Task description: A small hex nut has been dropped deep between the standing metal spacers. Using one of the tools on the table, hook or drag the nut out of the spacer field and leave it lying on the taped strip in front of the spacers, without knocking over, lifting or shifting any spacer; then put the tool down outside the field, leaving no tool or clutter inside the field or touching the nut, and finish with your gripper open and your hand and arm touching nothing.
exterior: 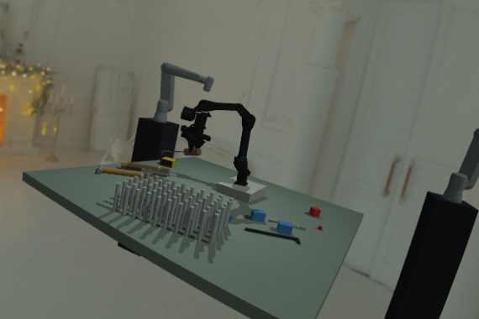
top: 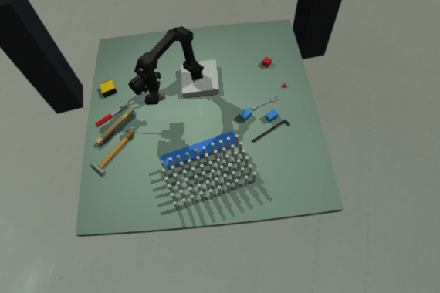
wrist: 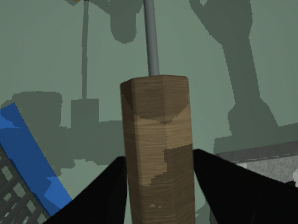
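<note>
My gripper is shut on the wooden handle of a hook tool. It holds the tool in the air above the table's back left. The tool's thin metal rod points away from the fingers, roughly level. The field of standing grey spacers is at the front middle. The blue taped strip lies along its far side, toward the arm. The hex nut is hidden among the spacers.
A hammer, a wooden bar, a red screwdriver and a yellow block lie at the left. Two blue blocks, a wrench, a black hex key and a red cube lie at the right.
</note>
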Tool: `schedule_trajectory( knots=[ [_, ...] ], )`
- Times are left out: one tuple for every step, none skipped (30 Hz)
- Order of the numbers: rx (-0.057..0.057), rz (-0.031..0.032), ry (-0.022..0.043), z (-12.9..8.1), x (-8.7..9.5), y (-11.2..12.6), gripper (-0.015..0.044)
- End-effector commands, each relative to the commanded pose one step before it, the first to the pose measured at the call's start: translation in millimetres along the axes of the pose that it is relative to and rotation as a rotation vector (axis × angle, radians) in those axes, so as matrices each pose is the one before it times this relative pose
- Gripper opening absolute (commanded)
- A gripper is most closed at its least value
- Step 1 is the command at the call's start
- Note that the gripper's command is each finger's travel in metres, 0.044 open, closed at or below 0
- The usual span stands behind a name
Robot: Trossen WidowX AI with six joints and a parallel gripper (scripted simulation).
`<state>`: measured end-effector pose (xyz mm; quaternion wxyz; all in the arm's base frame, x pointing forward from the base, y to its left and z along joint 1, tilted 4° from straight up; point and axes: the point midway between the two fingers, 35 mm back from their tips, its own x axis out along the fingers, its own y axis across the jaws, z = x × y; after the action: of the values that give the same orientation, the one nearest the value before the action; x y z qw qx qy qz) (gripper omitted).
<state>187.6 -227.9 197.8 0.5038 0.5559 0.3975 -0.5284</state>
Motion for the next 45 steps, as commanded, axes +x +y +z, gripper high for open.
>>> schedule_trajectory(
  knots=[
    [-0.1266, 0.02972, 0.01354, -15.05, -2.16, 5.92, 0.0000],
    [-0.0341, 0.00581, 0.00442, -3.84, 0.02, 1.91, 0.0000],
    [-0.0341, 0.00588, 0.00434, -3.79, 0.04, 1.98, 0.0000],
    [-0.0341, 0.00596, 0.00426, -3.74, 0.06, 2.05, 0.0000],
    [-0.0341, 0.00603, 0.00418, -3.69, 0.09, 2.12, 0.0000],
    [-0.0341, 0.00610, 0.00410, -3.64, 0.11, 2.18, 0.0000],
    [-0.0341, 0.00617, 0.00401, -3.59, 0.13, 2.25, 0.0000],
    [-0.0341, 0.00624, 0.00393, -3.53, 0.15, 2.31, 0.0000],
    [-0.0341, 0.00631, 0.00384, -3.48, 0.17, 2.37, 0.0000],
    [-0.0341, 0.00637, 0.00376, -3.42, 0.19, 2.43, 0.0000],
    [-0.0341, 0.00644, 0.00367, -3.36, 0.21, 2.49, 0.0000],
    [-0.0341, 0.00651, 0.00358, -3.31, 0.24, 2.55, 0.0000],
    [-0.0341, 0.00658, 0.00349, -3.25, 0.26, 2.61, 0.0000],
    [-0.0341, 0.00664, 0.00340, -3.19, 0.28, 2.66, 0.0000],
    [-0.0341, 0.00671, 0.00331, -3.12, 0.30, 2.71, 0.0000],
    [-0.0341, 0.00677, 0.00322, -3.06, 0.32, 2.77, 0.0000],
    [-0.0341, 0.00683, 0.00312, -3.00, 0.34, 2.82, 0.0000],
    [-0.0340, 0.00690, 0.00302, -2.94, 0.36, 2.86, 0.0000],
    [-0.0340, 0.00696, 0.00293, -2.87, 0.38, 2.91, 0.0000],
    [-0.0340, 0.00702, 0.00283, -2.81, 0.39, 2.96, 0.0000],
    [-0.0340, 0.00708, 0.00273, -2.74, 0.41, 3.00, 0.0000],
    [-0.0340, 0.00714, 0.00263, -2.67, 0.43, 3.04, 0.0000],
    [-0.0340, 0.00720, 0.00252, -2.61, 0.45, 3.08, 0.0000],
    [-0.0340, 0.00726, 0.00242, -2.54, 0.47, 3.12, 0.0000],
    [-0.0340, 0.00731, 0.00231, -2.47, 0.49, 3.16, 0.0000],
    [-0.0340, 0.00737, 0.00221, -2.40, 0.51, 3.20, 0.0000],
    [-0.0340, 0.00742, 0.00210, -2.33, 0.52, 3.23, 0.0000],
    [-0.0340, 0.00748, 0.00199, -2.26, 0.54, 3.26, 0.0000],
    [-0.0340, 0.00753, 0.00188, -2.19, 0.56, 3.30, 0.0000],
    [-0.0340, 0.00758, 0.00176, -2.12, 0.57, 3.33, 0.0000],
    [-0.0340, 0.00763, 0.00165, -2.05, 0.59, 3.35, 0.0000],
    [-0.0340, 0.00768, 0.00153, -1.98, 0.61, 3.38, 0.0000],
    [-0.0339, 0.00773, 0.00142, -1.91, 0.62, 3.41, 0.0000],
    [-0.0339, 0.00777, 0.00130, -1.84, 0.64, 3.43, 0.0000],
    [-0.0339, 0.00782, 0.00118, -1.77, 0.66, 3.45, 0.0000],
    [-0.0339, 0.00786, 0.00106, -1.70, 0.67, 3.47, 0.0000],
    [-0.0339, 0.00790, 0.00093, -1.63, 0.69, 3.49, 0.0000],
    [-0.0339, 0.00794, 0.00081, -1.56, 0.70, 3.51, 0.0000],
    [-0.0339, 0.00798, 0.00068, -1.49, 0.72, 3.53, 0.0000],
    [-0.0339, 0.00802, 0.00055, -1.41, 0.73, 3.54, 0.0000],
    [-0.0339, 0.00805, 0.00042, -1.34, 0.75, 3.56, 0.0000],
    [-0.0339, 0.00809, 0.00029, -1.27, 0.76, 3.57, 0.0000],
    [-0.0338, 0.00812, 0.00016, -1.20, 0.78, 3.58, 0.0000],
    [-0.0338, 0.00815, 0.00003, -1.13, 0.79, 3.59, 0.0000],
    [-0.0338, 0.00818, -0.00011, -1.06, 0.81, 3.59, 0.0000]
  ],
)
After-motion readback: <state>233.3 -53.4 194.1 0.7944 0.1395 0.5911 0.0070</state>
